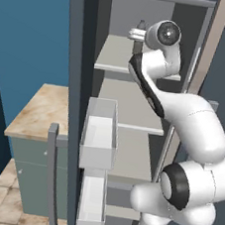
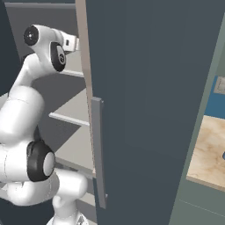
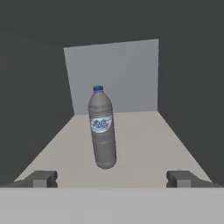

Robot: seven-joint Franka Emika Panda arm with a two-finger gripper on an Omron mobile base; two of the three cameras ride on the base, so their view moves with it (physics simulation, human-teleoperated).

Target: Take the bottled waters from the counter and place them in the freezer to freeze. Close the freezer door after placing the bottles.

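Gripper [image 3: 112, 179] nearest: left and right tips spread wide, holding nothing. Grey bottle [image 3: 103, 127] stands upright on the freezer shelf [image 3: 144, 144], apart from both tips. Judgement: back straight out without clipping it; door [image 1: 75, 130] not yet closed.

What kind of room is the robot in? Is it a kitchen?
Yes, it looks like a kitchen, though a computer-drawn one. There is a tall freezer with shelves and an open freezer door, a stone counter over cabinets, and a grey water bottle standing on a freezer shelf.
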